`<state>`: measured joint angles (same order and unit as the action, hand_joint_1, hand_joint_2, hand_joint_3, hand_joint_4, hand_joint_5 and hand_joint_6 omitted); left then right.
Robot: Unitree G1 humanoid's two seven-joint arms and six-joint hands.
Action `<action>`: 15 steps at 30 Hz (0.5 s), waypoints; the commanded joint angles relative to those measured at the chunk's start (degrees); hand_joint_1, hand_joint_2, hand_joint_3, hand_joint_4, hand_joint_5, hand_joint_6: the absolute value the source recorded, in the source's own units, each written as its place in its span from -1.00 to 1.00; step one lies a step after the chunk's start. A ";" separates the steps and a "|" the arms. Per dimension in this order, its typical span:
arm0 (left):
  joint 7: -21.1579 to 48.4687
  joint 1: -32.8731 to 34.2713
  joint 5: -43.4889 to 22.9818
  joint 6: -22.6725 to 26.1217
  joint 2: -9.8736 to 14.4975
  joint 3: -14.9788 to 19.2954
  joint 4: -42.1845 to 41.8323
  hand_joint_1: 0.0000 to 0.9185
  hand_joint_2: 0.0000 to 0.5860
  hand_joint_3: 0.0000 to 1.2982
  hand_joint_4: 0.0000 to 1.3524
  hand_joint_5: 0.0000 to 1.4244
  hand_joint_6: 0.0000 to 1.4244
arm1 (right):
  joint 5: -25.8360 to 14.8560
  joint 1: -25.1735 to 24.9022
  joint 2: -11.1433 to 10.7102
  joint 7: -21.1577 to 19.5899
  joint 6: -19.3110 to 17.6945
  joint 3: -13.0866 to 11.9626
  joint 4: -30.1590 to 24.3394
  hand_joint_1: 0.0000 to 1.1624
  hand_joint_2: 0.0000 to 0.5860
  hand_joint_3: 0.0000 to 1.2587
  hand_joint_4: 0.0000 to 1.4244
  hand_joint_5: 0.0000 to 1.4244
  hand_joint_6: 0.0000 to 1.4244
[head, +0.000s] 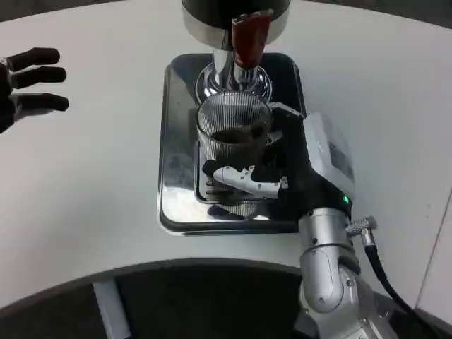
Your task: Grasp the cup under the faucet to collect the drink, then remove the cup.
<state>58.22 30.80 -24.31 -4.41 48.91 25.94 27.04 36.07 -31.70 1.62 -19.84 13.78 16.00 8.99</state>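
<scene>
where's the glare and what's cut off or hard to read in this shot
Head view: bright reflections sit on the steel tray and the chrome faucet base; the dispenser body is cropped by the top edge; the left hand is cut by the left edge; the ribbed glass cup, held by the right hand, blurs the dark drink inside.
</scene>
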 commanded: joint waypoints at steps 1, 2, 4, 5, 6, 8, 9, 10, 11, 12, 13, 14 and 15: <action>-0.35 -2.68 0.14 -1.42 -0.74 -0.55 -2.12 -1.00 -0.60 -0.73 -0.79 -0.65 -0.85 | -0.40 2.87 0.16 -0.63 -1.20 0.37 0.11 0.67 -0.30 0.53 0.66 0.72 0.80; -0.41 -2.97 0.20 -1.66 -0.80 -0.62 -2.43 -1.00 -0.59 -0.73 -0.81 -0.66 -0.85 | -0.37 3.04 0.12 -0.69 -1.32 0.37 -0.15 0.67 -0.30 0.53 0.67 0.72 0.80; -0.56 -3.74 0.48 -2.44 -1.09 -0.87 -3.40 -1.00 -0.59 -0.73 -0.84 -0.70 -0.87 | -0.37 3.44 0.08 -0.71 -1.47 0.34 -0.73 0.67 -0.30 0.53 0.67 0.73 0.80; -0.65 -4.06 0.61 -2.82 -1.22 -1.00 -3.82 -1.00 -0.59 -0.73 -0.86 -0.72 -0.88 | -0.26 3.86 0.00 -0.66 -1.52 0.36 -1.35 0.67 -0.30 0.53 0.67 0.73 0.81; -0.76 -4.38 0.76 -3.25 -1.35 -1.17 -4.27 -1.00 -0.59 -0.73 -0.88 -0.74 -0.89 | -0.16 4.36 -0.09 -0.53 -1.57 0.38 -2.08 0.68 -0.30 0.53 0.67 0.73 0.81; -1.05 -4.89 1.09 -4.20 -1.52 -1.54 -4.98 -1.00 -0.62 -0.73 -0.92 -0.77 -0.92 | 0.01 5.13 -0.24 -0.32 -1.54 0.42 -3.25 0.68 -0.30 0.53 0.67 0.74 0.82; -1.20 -5.27 1.34 -4.83 -1.66 -1.86 -5.51 -1.00 -0.63 -0.74 -0.94 -0.79 -0.93 | 0.16 5.89 -0.35 -0.14 -1.44 0.49 -4.42 0.68 -0.30 0.53 0.67 0.74 0.83; -1.37 -5.67 1.66 -5.57 -1.79 -2.23 -6.03 -1.00 -0.63 -0.75 -0.95 -0.81 -0.95 | 0.29 6.43 -0.41 0.01 -1.35 0.53 -5.25 0.68 -0.30 0.53 0.67 0.75 0.83; -1.54 -5.95 1.83 -6.09 -1.85 -2.50 -6.37 -1.00 -0.63 -0.76 -0.97 -0.82 -0.96 | 0.52 7.05 -0.45 0.20 -1.20 0.61 -6.21 0.68 -0.30 0.53 0.67 0.75 0.83; -1.72 -6.32 2.02 -6.63 -2.00 -2.81 -6.79 -1.00 -0.63 -0.77 -0.97 -0.84 -0.96 | 0.77 7.75 -0.52 0.47 -1.05 0.73 -7.29 0.68 -0.30 0.53 0.67 0.75 0.83; -1.86 -6.67 2.29 -7.25 -2.16 -3.10 -7.19 -1.00 -0.63 -0.78 -0.99 -0.86 -0.97 | 0.96 8.19 -0.54 0.68 -0.94 0.80 -7.98 0.68 -0.30 0.53 0.67 0.75 0.83; -1.97 -6.92 2.46 -7.66 -2.28 -3.28 -7.46 -1.00 -0.63 -0.79 -1.00 -0.87 -0.98 | 1.17 8.76 -0.59 0.96 -0.84 0.89 -8.84 0.68 -0.30 0.53 0.67 0.75 0.84; -2.08 -7.26 2.76 -8.23 -2.45 -3.49 -7.85 -1.00 -0.63 -0.80 -1.00 -0.89 -1.00 | 1.34 9.39 -0.67 1.27 -0.74 0.97 -9.79 0.68 -0.30 0.53 0.67 0.75 0.84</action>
<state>56.54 25.35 -22.55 -10.75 47.05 23.35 20.44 36.89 -24.42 1.25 -19.23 12.77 16.52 1.94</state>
